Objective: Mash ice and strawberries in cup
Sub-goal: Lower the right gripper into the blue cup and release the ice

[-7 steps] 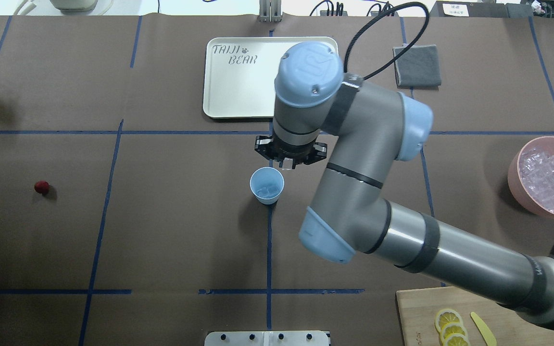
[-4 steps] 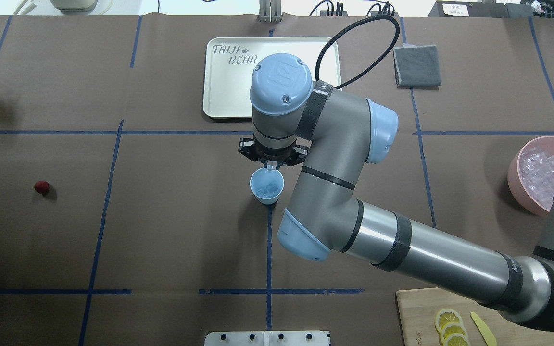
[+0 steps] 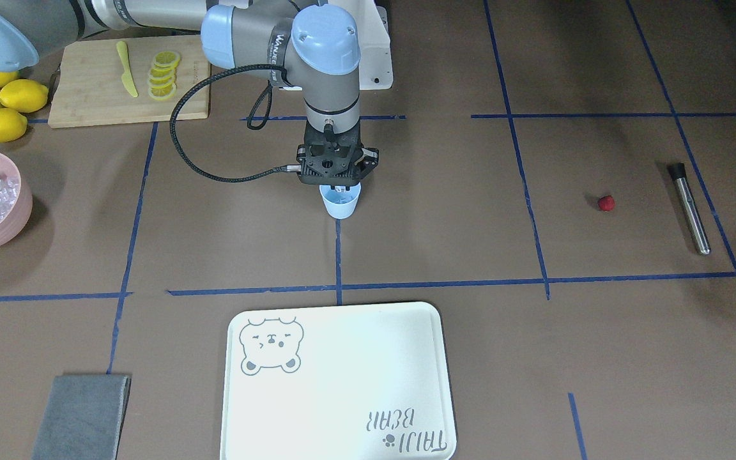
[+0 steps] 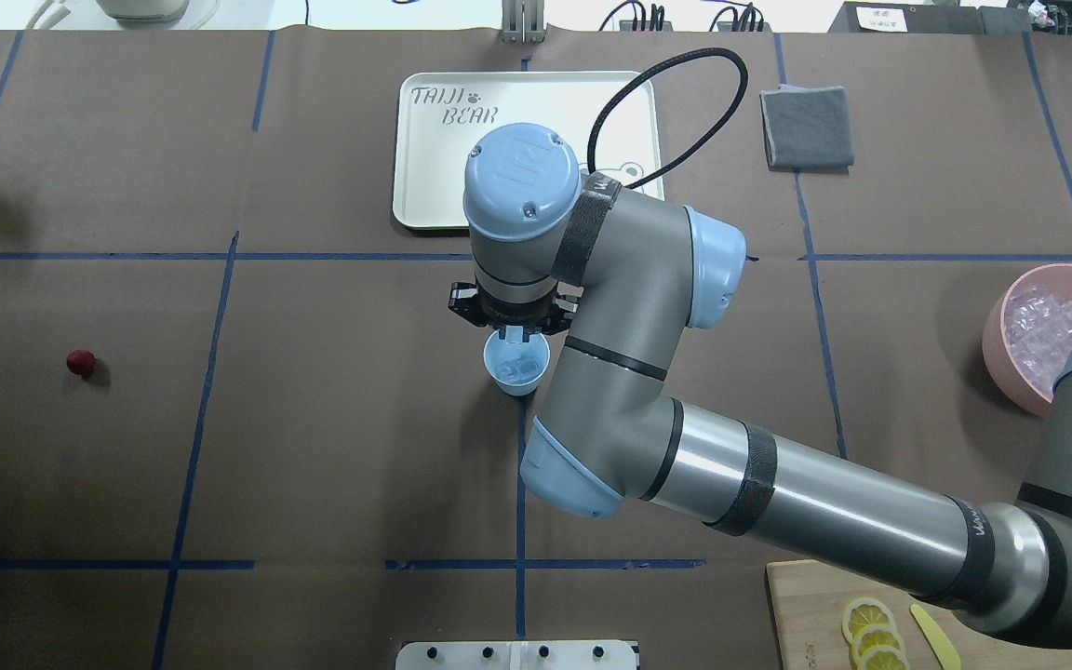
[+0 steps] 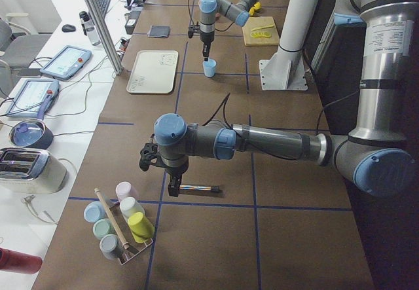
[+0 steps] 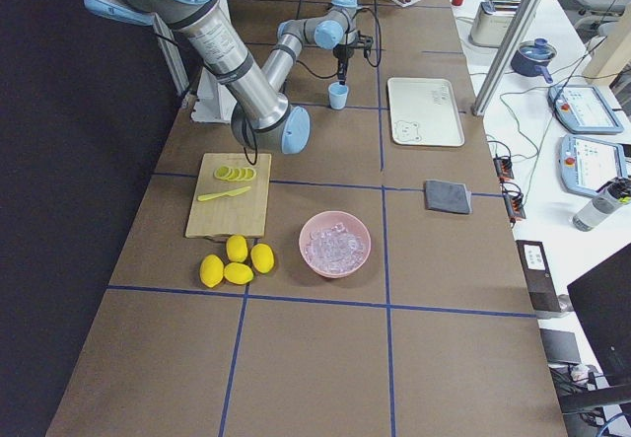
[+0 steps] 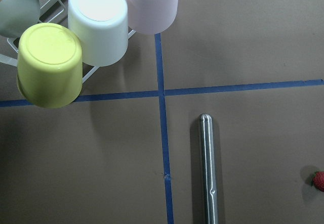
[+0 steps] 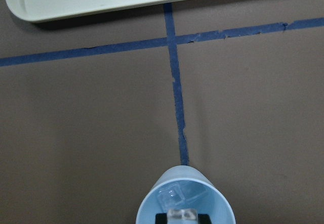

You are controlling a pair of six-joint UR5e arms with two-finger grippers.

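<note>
The right tool (image 4: 517, 331) hangs straight down over the mouth of the pale blue cup (image 3: 341, 207). Its 2 fingers are pinched on a clear ice cube (image 8: 182, 215), held at the level of the rim. More ice (image 8: 172, 196) lies at the bottom of the cup. The cup stands upright on a blue tape line near the middle of the desk (image 4: 331, 447), between the robot's base and the white tray (image 3: 342, 383).

The strawberry (image 4: 80, 362) lies alone on the desk, well apart from the cup on the robot's left side, near a metal rod (image 7: 207, 168) that lies flat. The left tool (image 5: 173, 190) hovers above that rod; I cannot tell whether its fingers are spread or closed. A rack of pastel cups (image 7: 101, 27) sits just beyond the rod.

On the robot's right, a pink bowl (image 3: 23, 204) holds a heap of ice cubes.
</note>
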